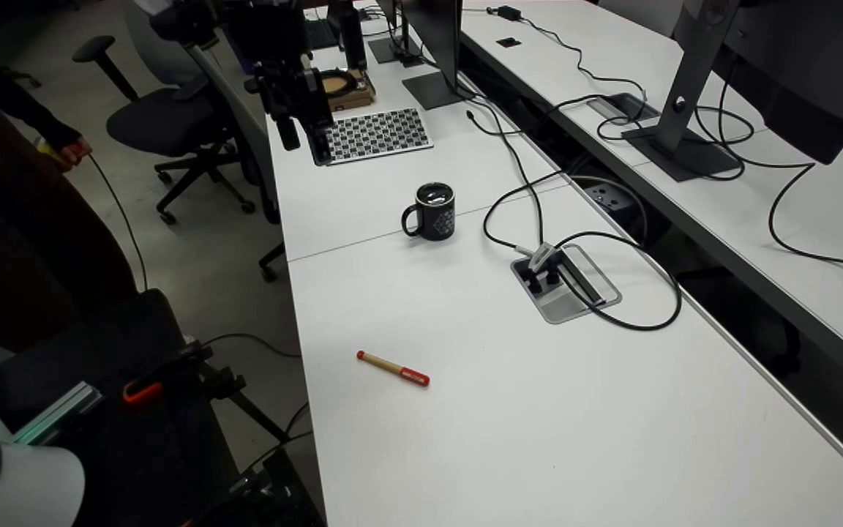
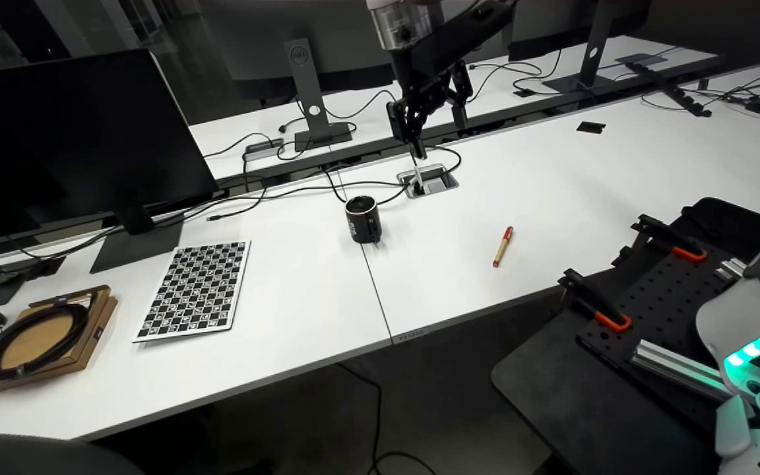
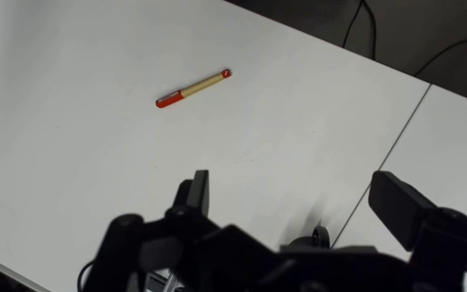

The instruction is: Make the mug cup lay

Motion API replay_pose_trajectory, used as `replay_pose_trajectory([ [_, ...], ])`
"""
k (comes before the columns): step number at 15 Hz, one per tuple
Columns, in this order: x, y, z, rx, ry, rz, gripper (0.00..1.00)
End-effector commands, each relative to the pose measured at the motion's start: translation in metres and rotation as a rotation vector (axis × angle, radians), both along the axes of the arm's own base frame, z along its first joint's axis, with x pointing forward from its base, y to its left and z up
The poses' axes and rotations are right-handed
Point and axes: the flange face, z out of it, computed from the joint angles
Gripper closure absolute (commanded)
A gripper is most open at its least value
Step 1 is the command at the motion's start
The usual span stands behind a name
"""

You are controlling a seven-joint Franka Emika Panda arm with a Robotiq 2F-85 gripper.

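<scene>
The black mug cup [image 1: 435, 214] stands upright on the white table near the seam, with a lighter rim and a loop handle on its side. It also shows upright in an exterior view [image 2: 361, 221]. In the wrist view only its handle and a bit of its side [image 3: 320, 237] show, at the bottom behind the gripper body. My gripper [image 3: 290, 174] is open with nothing between its fingers. In the exterior views the gripper [image 1: 305, 143] [image 2: 438, 135] hangs in the air above the table, apart from the mug.
A red-brown pen [image 1: 392, 368] lies on the table. A grey cable box [image 1: 566, 289] with black cables is set into the table near the mug. A checkered board [image 2: 198, 287], a cardboard box with a coiled cable [image 2: 99, 330] and monitors [image 2: 76, 138] stand further along.
</scene>
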Motion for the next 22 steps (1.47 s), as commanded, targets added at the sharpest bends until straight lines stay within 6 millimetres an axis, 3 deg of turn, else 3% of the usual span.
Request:
replay_pose_trajectory([
  [1, 0.029, 0.017, -0.032, 0.02, 0.073, 0.039, 0.0],
  [6, 0.068, 0.02, -0.062, -0.028, 0.069, -0.012, 0.0],
  [12, 0.123, 0.017, -0.072, -0.017, 0.064, -0.016, 0.0],
  [13, 0.126, 0.018, -0.073, -0.039, 0.087, -0.027, 0.0],
  [14, 0.109, 0.011, -0.07, -0.021, 0.055, -0.022, 0.0],
  [19, 0.111, 0.011, -0.073, -0.025, 0.06, -0.023, 0.0],
  [22, 0.12, 0.015, -0.095, 0.059, 0.02, 0.007, 0.0],
])
